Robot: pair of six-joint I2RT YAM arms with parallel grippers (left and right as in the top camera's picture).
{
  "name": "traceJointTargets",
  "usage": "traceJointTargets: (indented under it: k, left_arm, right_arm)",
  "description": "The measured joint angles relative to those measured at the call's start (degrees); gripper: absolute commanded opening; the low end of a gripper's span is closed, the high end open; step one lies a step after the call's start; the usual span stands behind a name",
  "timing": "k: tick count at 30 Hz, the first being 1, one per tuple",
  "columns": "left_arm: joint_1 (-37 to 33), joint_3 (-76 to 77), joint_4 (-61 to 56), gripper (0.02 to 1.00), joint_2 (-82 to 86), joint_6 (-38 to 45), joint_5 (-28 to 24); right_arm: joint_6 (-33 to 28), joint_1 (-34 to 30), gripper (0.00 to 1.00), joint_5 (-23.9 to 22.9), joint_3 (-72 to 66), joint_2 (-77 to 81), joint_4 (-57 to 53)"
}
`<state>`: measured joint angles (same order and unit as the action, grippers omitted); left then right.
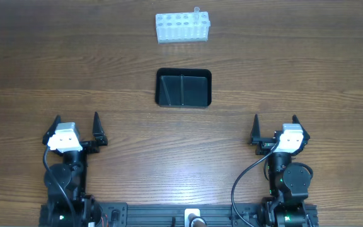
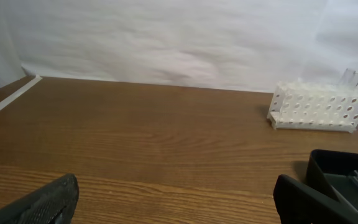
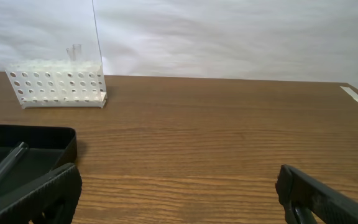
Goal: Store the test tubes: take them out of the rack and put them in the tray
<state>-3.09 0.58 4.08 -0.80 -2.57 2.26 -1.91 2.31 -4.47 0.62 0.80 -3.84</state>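
Top view: white perforated plastic rack [image 1: 182, 28] on far side of wood-grain table [image 1: 74, 63]. One clear test tube [image 1: 197, 12] stands upright at rack's right end. Black rounded-rectangular tray [image 1: 184, 72] sits nearer arms, with clear lying tube [image 3: 8, 160] inside. Left gripper [image 1: 77, 129] and right gripper [image 1: 276, 129] near bases, jaws spread, empty.

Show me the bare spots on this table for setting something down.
The table is bare left of the rack and tray, and equally to their right. Another open patch lies between the left gripper and right gripper, on the tray's near side. Tightest is the strip between rack and tray.
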Motion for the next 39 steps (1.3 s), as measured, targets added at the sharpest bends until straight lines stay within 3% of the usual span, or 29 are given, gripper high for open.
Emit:
traceJointTargets:
  k: [28, 39]
  left_arm:
    - [0.0, 0.0, 0.0, 0.998, 0.0, 0.0, 0.0]
    - [0.0, 0.0, 0.0, 0.998, 0.0, 0.0, -0.1]
  right_arm:
    - [0.0, 0.0, 0.993, 0.0, 0.2, 0.0, -0.6]
    - [0.0, 0.0, 0.991, 0.2, 21.0, 6.1, -20.5]
